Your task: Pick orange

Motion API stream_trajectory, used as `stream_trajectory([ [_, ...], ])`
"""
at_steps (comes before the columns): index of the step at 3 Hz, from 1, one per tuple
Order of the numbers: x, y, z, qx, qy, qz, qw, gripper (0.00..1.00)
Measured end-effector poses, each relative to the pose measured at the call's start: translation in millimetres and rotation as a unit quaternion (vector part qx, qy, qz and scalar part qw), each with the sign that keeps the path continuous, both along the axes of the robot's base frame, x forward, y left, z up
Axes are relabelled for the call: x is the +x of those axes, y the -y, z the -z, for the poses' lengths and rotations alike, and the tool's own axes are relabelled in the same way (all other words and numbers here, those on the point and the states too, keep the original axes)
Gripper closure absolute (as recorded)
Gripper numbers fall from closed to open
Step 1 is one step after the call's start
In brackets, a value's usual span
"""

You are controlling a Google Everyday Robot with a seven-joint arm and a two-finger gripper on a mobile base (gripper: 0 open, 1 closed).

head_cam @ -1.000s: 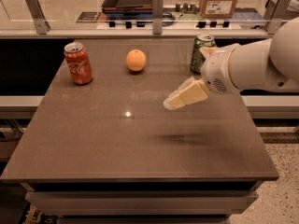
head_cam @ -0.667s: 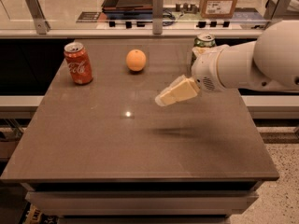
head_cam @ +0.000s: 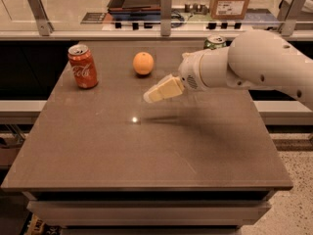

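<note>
Brownish laminate table (head_cam: 146, 155) is what everything's parked on. The orange (head_cam: 143, 63) is sat toward the far side of it, with nothing touching it. A red Coca-Cola can (head_cam: 82, 66) is stood well off to the left of the orange, and a green can (head_cam: 215, 41) is half hidden behind the white arm (head_cam: 264, 62) over to the orange's right. The cream gripper (head_cam: 150, 96) is held near the orange, just in front and slightly right, tip pointed left, above the tabletop. Open or closed can't be told from this angle tbh.
</note>
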State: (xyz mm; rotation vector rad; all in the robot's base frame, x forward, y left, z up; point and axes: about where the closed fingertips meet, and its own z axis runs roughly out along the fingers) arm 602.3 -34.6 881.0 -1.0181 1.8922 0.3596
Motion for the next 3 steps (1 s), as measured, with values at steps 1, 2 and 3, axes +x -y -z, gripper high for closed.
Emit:
stream_trajectory([
  [1, 23, -18, 6, 0.030, -0.005, 0.007, 0.9995, 0.00],
  [2, 48, -31, 7, 0.058, 0.005, 0.009, 0.9983, 0.00],
  [3, 72, -38, 7, 0.073, 0.020, 0.006, 0.9971, 0.00],
])
